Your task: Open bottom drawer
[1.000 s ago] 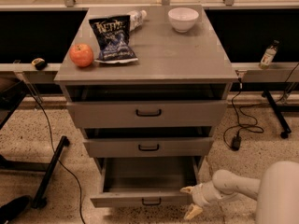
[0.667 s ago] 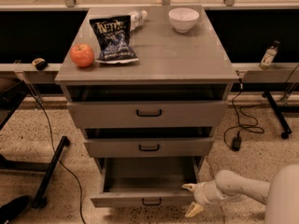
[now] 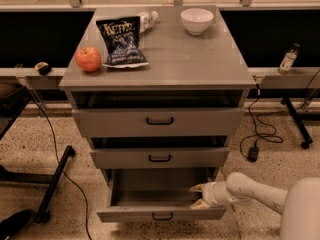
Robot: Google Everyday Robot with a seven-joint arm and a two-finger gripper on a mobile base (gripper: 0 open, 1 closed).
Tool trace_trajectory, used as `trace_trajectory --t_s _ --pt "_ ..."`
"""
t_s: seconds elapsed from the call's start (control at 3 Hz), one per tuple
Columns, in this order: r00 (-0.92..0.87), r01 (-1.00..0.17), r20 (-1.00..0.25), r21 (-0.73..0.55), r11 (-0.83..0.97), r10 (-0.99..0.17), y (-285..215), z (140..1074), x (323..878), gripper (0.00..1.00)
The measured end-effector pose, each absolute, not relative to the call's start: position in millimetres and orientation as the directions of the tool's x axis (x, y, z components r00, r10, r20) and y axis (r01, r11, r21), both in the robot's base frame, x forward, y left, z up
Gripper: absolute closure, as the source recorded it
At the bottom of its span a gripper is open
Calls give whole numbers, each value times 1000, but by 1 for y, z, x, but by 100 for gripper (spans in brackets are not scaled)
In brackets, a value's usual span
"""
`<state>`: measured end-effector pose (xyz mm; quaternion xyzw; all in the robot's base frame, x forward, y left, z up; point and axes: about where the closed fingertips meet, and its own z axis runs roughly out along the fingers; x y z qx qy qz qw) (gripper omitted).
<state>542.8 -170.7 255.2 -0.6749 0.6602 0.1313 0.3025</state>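
The bottom drawer (image 3: 131, 214), the lowest of 3 in a grey metal cabinet (image 3: 235, 96), was seen pulled well out toward the camera, low above the speckled floor (image 3: 60, 134). Its flat grey front was the slimmest of the 3 and carried a small black bar handle (image 3: 162, 216) at its middle. The plain grey tray interior was exposed behind it.

The gripper (image 3: 198, 196) was found at the drawer's right side, just behind the front panel. Its 2 tan fingers (image 3: 196, 187) were held apart, 1 above the other in the view.

Compared with 1 s before, the drawer was shown at about the same extension. The gripper had been shifted slightly up the view, away from the front corner and toward the cabinet.

The drawer's right wall was covered by the gripper, so contact between the fingers and the drawer could not be judged. The robot's pale body (image 3: 300, 209) was cut off at the lower right corner. On the surface (image 3: 200, 59), a plastic bottle (image 3: 147, 19) was partly hidden behind a Kettle chip bag (image 3: 121, 41). A red apple (image 3: 88, 59) and a white bowl (image 3: 197, 20) were also set there.
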Motion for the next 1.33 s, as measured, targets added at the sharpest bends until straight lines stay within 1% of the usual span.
trace_trajectory --t_s 0.33,1.0,1.33 --pt "91 -967 -579 -247 68 -811 -163 249 569 50" --pt "31 -976 -574 -195 99 -818 -152 201 594 75" --pt "8 -981 -558 -165 101 -830 -148 176 596 91"
